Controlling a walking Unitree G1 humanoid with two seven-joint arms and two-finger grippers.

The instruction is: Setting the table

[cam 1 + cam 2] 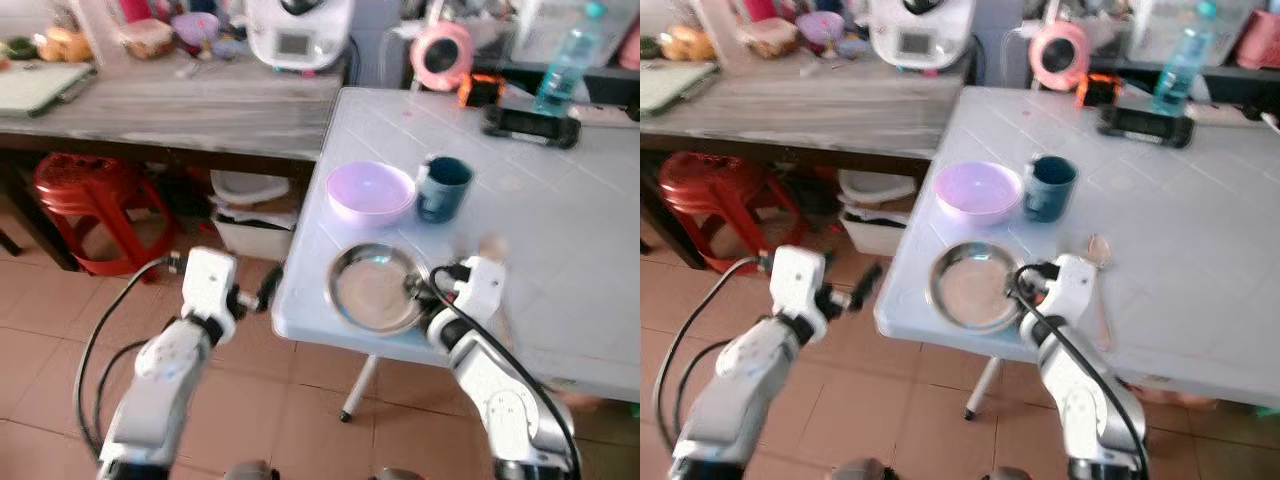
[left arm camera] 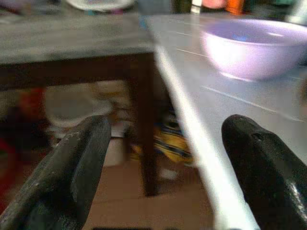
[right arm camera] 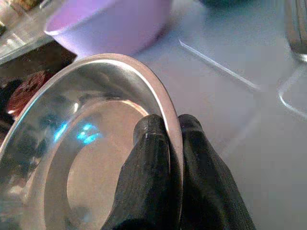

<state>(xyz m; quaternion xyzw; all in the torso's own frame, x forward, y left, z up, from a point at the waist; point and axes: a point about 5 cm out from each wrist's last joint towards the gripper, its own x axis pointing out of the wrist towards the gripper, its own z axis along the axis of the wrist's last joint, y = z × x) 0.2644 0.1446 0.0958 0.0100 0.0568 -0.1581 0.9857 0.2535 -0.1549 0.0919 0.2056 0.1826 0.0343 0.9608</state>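
A shallow steel dish (image 1: 372, 290) lies near the front left corner of the white table (image 1: 570, 220). My right gripper (image 1: 420, 291) is shut on its right rim, one finger inside the dish and one outside; the pinch (image 3: 173, 139) is plain in the right wrist view. Behind the dish stand a lilac bowl (image 1: 370, 190) and a dark teal mug (image 1: 443, 187). A spoon (image 1: 1098, 250) lies on the table just right of my right wrist. My left gripper (image 1: 264, 289) hangs open and holds nothing, off the table's left edge at about tabletop height.
A wooden counter (image 1: 200, 105) with a white appliance (image 1: 298, 30) and food adjoins the table's left. Under it are a red stool (image 1: 90, 200) and a white bin (image 1: 250, 225). A water bottle (image 1: 565, 62) and a black device (image 1: 530, 125) sit at the table's back.
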